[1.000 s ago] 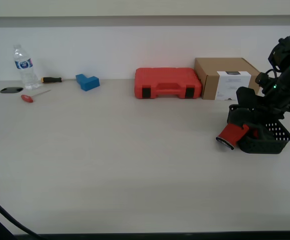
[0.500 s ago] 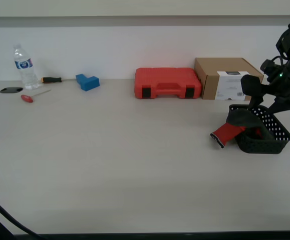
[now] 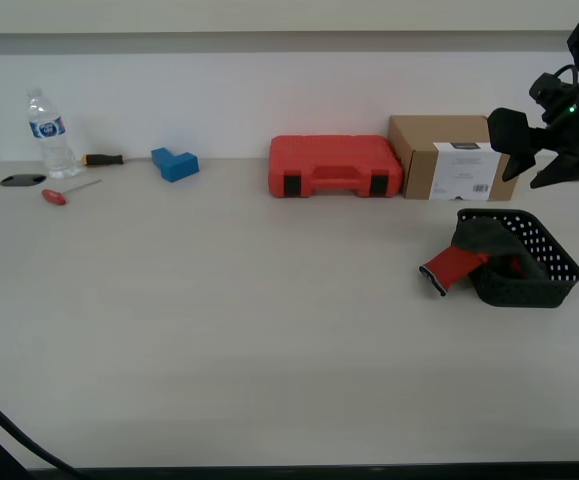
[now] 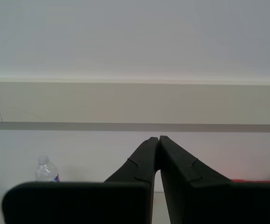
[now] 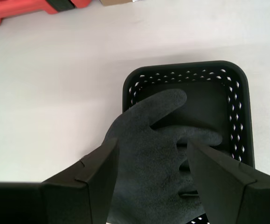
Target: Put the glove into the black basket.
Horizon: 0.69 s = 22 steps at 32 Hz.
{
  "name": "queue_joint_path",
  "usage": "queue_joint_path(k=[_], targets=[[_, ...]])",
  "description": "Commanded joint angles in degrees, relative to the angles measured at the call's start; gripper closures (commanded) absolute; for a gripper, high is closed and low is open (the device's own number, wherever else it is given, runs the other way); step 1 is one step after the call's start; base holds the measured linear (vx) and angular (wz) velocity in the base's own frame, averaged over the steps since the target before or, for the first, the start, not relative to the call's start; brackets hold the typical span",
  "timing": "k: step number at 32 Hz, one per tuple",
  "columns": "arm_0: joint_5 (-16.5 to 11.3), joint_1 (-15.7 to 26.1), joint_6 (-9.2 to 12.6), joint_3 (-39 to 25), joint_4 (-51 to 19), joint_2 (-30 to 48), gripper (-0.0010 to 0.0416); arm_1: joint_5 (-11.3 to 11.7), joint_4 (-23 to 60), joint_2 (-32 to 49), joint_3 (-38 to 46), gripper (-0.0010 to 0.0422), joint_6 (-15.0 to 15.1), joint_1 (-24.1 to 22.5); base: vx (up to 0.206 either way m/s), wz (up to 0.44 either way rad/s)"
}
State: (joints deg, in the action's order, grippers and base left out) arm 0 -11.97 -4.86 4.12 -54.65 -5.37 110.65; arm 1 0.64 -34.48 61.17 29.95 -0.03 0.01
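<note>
The glove lies draped over the rim of the black basket on the exterior view's right. Its dark fingers are inside and its red cuff rests on the table outside. My first gripper hangs open and empty above the basket, apart from the glove. The first wrist view looks down between its open jaws at the glove's grey palm and fingers in the basket. My second gripper is shut and empty, facing the wall; it does not show in the exterior view.
A brown cardboard box and a red tool case stand behind the basket. At the far left are a water bottle, a blue block, two screwdrivers and a black disc.
My first gripper let go of the glove and rose up and away from the basket. The glove settled over the basket's rim, cuff down on the table.
</note>
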Motion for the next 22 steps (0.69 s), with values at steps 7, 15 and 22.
queue_joint_path(k=[7, 15, 22], targets=[[0.0, 0.0, -0.1, -0.1, 0.6, 0.0, 0.0195, 0.0, -0.3, 0.0, 0.0, 0.0412, 0.1, 0.0, 0.000, 0.000], [0.0, 0.0, -0.1, -0.1, 0.7, 0.0, 0.0206, 0.0, -0.3, 0.0, 0.0, 0.0412, 0.1, 0.0, 0.000, 0.000], [0.0, 0.0, 0.0, -0.1, 0.7, 0.0, 0.0206, 0.0, -0.3, 0.0, 0.0, 0.0412, 0.1, 0.0, 0.000, 0.000]])
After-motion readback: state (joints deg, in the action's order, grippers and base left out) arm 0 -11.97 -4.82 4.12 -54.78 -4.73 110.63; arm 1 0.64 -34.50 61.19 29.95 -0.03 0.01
